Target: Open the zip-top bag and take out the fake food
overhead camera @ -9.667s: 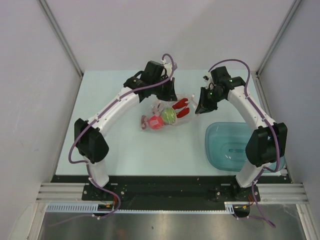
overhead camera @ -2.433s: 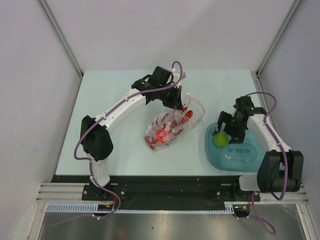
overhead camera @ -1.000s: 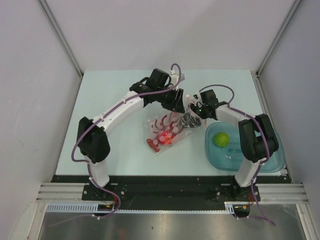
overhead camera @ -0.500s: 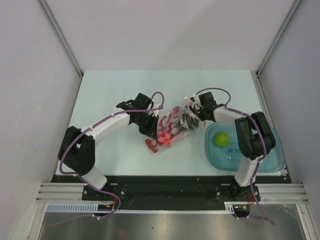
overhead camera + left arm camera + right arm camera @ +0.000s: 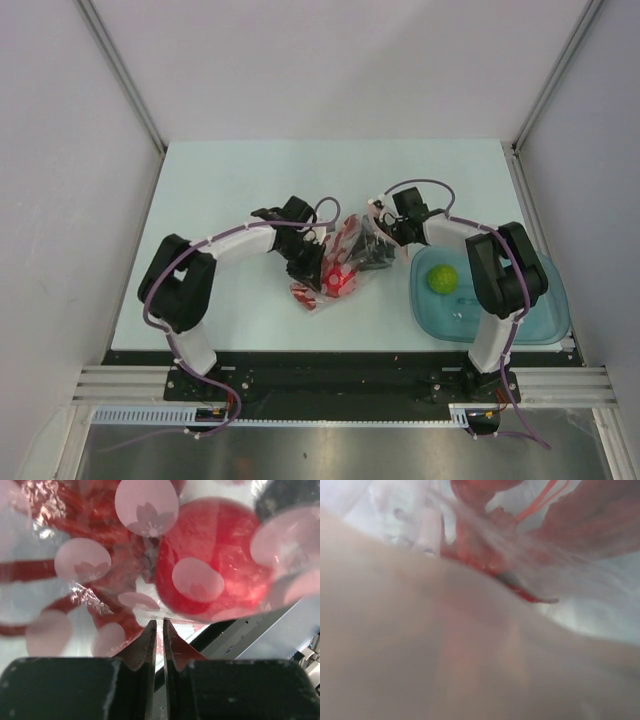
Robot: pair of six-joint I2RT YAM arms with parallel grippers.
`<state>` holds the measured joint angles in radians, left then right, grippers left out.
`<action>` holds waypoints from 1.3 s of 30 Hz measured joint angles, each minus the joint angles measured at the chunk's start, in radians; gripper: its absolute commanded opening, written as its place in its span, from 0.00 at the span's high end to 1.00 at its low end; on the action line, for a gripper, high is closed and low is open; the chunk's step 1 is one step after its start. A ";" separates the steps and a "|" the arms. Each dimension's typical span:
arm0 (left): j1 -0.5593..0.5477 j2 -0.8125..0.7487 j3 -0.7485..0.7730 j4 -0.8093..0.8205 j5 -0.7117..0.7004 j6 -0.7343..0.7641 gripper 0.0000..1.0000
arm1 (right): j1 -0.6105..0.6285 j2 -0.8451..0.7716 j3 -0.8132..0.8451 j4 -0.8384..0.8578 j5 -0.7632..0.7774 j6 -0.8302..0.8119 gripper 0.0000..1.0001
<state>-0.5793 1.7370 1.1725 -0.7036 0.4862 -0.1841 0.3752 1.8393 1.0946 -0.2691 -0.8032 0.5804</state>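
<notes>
Left tool (image 5: 159, 622) has swung down low, clenched on the zip-top bag (image 5: 322, 298). Right tool (image 5: 376, 250) is buried inside, its grip unreadable. That thin pinch may slip, and the bag would drag along with the fake food (image 5: 335, 282).

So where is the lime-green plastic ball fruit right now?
In the top view, the lime-green ball lies inside the translucent teal tray on the right, apart from the clear zip-top bag at centre.

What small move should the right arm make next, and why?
Probably ease the right gripper deeper and close on the lobster: the left gripper pinches the zip-top bag, the right one sits at its mouth, and only the green ball lies in the tray.
</notes>
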 measured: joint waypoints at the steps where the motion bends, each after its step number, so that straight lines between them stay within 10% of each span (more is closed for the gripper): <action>1: -0.003 0.017 -0.003 0.009 0.002 0.000 0.87 | 0.002 0.002 0.000 -0.008 -0.003 -0.009 0.28; 30: -0.014 0.136 0.047 0.084 0.039 -0.056 0.87 | 0.043 0.053 -0.002 -0.055 -0.044 -0.111 0.00; 39: -0.018 0.149 0.048 0.085 0.046 -0.063 0.87 | 0.043 0.053 -0.006 -0.082 -0.050 -0.152 0.29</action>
<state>-0.5976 1.8862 1.2201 -0.6182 0.5320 -0.2474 0.4179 1.8927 1.0885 -0.3515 -0.8532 0.4282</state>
